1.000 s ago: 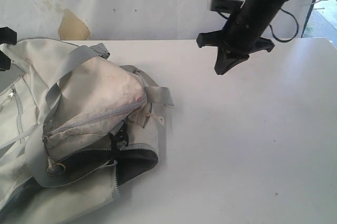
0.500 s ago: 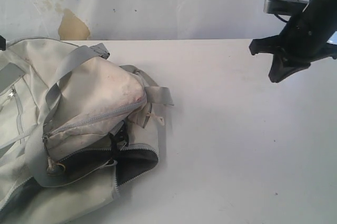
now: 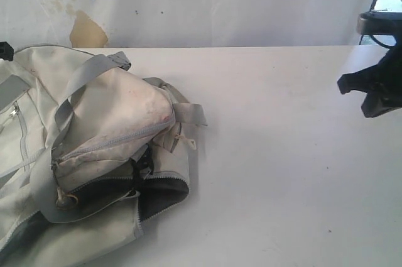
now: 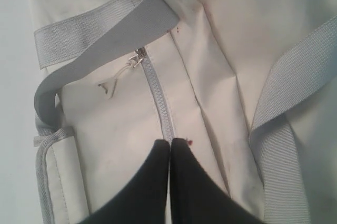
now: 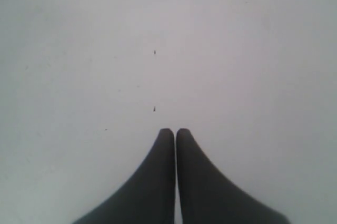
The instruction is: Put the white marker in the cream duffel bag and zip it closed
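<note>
The cream duffel bag (image 3: 94, 147) lies on the left of the white table, with a dark-lined pocket gaping at its near side. In the left wrist view the bag (image 4: 210, 50) fills the frame, and my left gripper (image 4: 170, 142) hangs shut just above a closed grey zipper (image 4: 158, 100) with nothing between its fingers. My right gripper (image 3: 375, 108) is shut and empty at the far right edge of the exterior view, above bare table (image 5: 168, 50); its fingertips (image 5: 175, 130) are pressed together. The white marker is out of view.
Grey webbing straps (image 3: 75, 91) loop over the bag's top. A stained white wall (image 3: 188, 3) runs behind the table's far edge. The table surface (image 3: 282, 166) stretches right of the bag.
The right arm has swung from above the table's middle to the far right edge of the exterior view, staying shut. The bag has not moved.
</note>
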{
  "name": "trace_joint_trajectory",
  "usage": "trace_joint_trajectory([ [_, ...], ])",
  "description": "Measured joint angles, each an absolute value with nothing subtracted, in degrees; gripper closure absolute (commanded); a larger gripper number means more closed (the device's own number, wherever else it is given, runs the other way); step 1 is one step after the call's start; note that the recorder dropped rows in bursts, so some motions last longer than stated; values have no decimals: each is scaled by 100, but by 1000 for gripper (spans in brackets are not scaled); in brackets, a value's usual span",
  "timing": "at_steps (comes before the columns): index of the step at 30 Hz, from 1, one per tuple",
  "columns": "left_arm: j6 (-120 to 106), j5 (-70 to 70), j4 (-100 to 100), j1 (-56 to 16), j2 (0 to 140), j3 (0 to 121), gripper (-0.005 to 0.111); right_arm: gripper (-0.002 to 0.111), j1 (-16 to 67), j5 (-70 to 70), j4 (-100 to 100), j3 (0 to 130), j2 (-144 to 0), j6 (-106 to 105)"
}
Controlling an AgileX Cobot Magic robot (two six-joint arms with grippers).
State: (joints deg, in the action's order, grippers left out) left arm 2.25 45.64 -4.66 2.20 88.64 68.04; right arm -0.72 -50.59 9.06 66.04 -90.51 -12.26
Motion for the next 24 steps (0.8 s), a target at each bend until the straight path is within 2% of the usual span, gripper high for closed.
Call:
trace_joint_trajectory([
  [6, 238, 4564, -398, 220, 8864, 6804, 107, 108, -395, -4903, 561, 6414, -8886, -1262],
  [19, 238, 4718, -343, 220, 8825, 6804, 107, 108, -431, -4927, 293, 6390, -8623, -1262],
  [24, 238, 4719, -271, 220, 8375, 6642, 107, 108, -431, -4939, 544, 6390, -8222, -1262],
])
